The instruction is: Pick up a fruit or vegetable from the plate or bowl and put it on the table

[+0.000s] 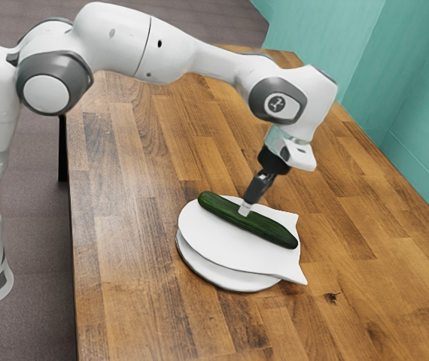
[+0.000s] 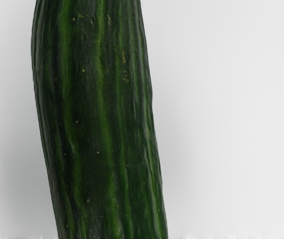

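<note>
Cucumber (image 1: 266, 226): long, dark green, ridged, lighter stripes running lengthwise.

Ridged cucumber (image 2: 99, 119), smooth plate (image 1: 226, 244), wooden table (image 1: 135, 316) (faintly glossy)

teal walls (image 1: 395, 75), grey-brn flr (image 1: 34, 226), patchwork wd table (image 1: 139, 323) w/ dk leg (image 1: 62, 154)
</note>
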Robot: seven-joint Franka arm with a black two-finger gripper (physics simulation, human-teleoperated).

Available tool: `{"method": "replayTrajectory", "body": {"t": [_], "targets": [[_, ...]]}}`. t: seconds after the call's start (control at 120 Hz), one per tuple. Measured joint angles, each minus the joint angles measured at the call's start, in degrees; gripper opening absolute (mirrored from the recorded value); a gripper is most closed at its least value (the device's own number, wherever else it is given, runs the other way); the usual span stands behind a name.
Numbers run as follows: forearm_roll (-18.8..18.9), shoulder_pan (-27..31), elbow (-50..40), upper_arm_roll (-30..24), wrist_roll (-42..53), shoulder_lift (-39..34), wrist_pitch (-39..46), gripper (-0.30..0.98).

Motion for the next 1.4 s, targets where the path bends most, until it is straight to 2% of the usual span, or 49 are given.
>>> {"method": "replayTrajectory", "body": {"t": [0.833,1.033,1.283,1.4], "targets": [[-0.1,0.1,-8.9,-0.1,3.6,-2.0,10.6,0.68],[-0.3,0.1,-10.3,0.2,3.9,-1.8,11.8,0.50],[-0.9,0.2,-10.9,0.4,3.7,-1.9,12.8,0.56],[-1.0,0.2,-10.9,0.4,3.1,-2.0,12.8,0.55]]}}
